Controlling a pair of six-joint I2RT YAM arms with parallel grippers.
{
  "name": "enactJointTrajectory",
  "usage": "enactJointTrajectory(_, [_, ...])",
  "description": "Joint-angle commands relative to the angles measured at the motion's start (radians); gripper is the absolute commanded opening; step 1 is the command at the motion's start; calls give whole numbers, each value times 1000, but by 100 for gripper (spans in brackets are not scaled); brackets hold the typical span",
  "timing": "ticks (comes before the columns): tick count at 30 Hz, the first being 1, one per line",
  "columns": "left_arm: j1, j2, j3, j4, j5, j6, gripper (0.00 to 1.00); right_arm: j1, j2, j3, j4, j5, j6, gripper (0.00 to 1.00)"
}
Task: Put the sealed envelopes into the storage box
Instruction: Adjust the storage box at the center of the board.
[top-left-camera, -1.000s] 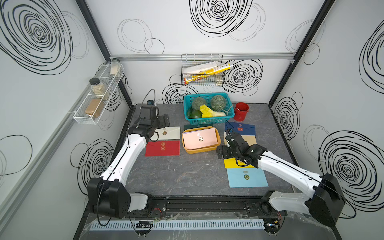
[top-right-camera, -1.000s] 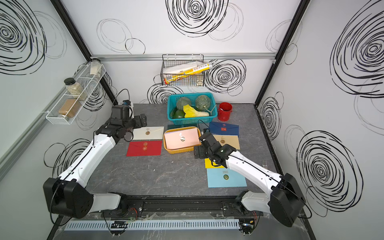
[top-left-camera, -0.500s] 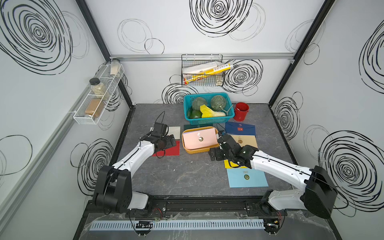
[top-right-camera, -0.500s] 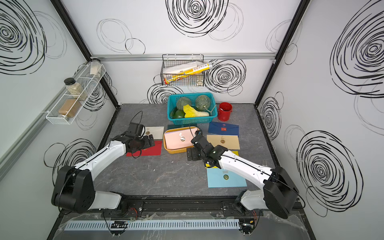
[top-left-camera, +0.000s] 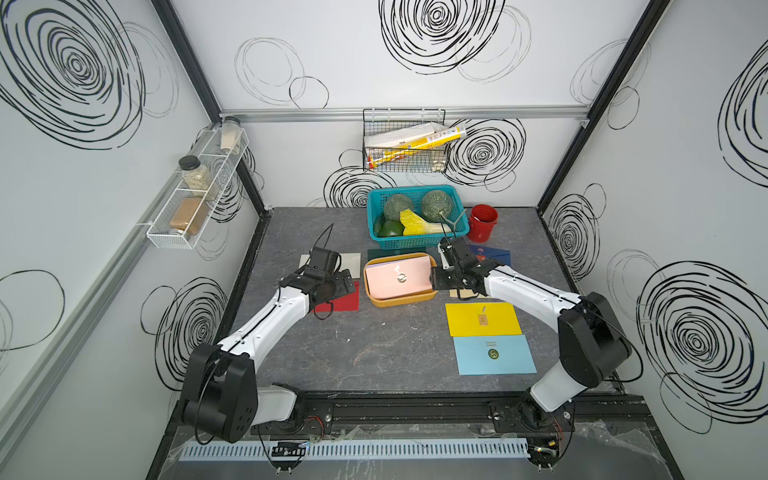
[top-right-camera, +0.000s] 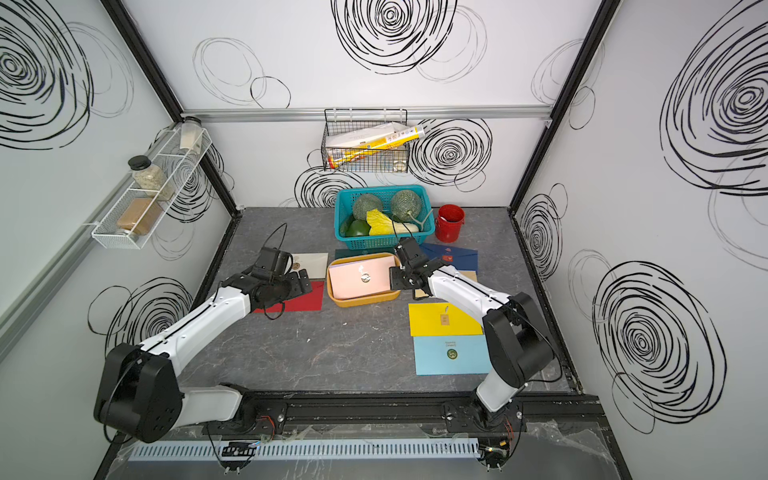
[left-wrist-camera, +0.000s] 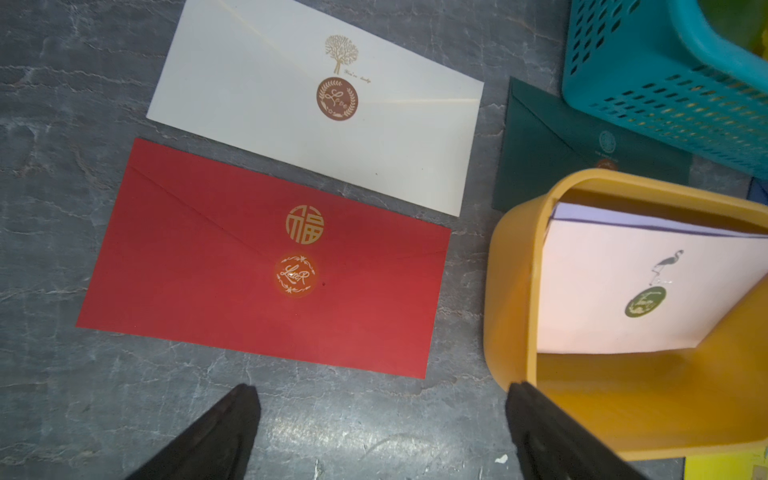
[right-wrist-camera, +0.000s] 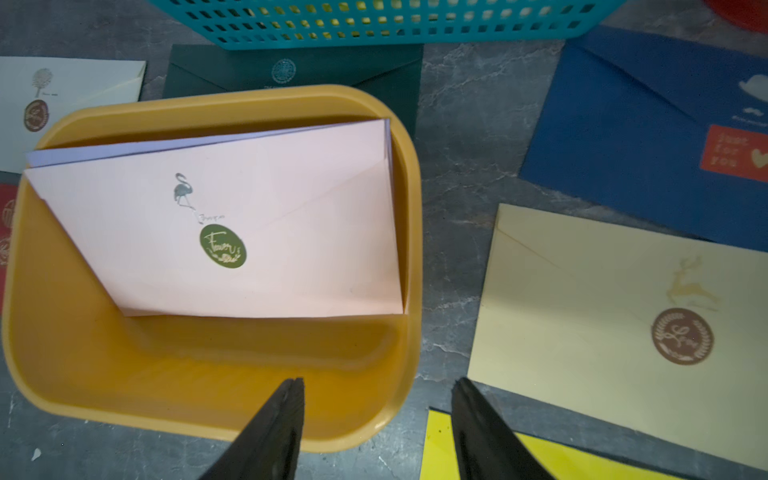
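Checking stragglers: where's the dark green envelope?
In a top view the dark green envelope lies flat at back centre, between the teal basket and the storage box, partly hidden.

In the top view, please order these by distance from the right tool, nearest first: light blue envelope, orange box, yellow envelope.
1. Orange box, directly beside the right tool.
2. Yellow envelope, nearer the table's front.
3. Light blue envelope, farthest forward.
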Motion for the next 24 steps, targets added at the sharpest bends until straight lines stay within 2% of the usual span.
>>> enactJointTrajectory(1, [-21,-27,29,-14,-32,-6,99,-20,35,45,-25,-1,-46,57])
enactJointTrajectory(13, [-36,-22,35,-12,-37,1,99,-29,135,90,-7,-63,-56,35])
enactJointTrajectory(18, [-39,-25,51,-23,-45,6,99,-31,135,72,-3,-63,-44,24])
enactJointTrajectory(24, [-39,-25,70,-35,-52,9,99,-32,105,33,5,-86,-13,15])
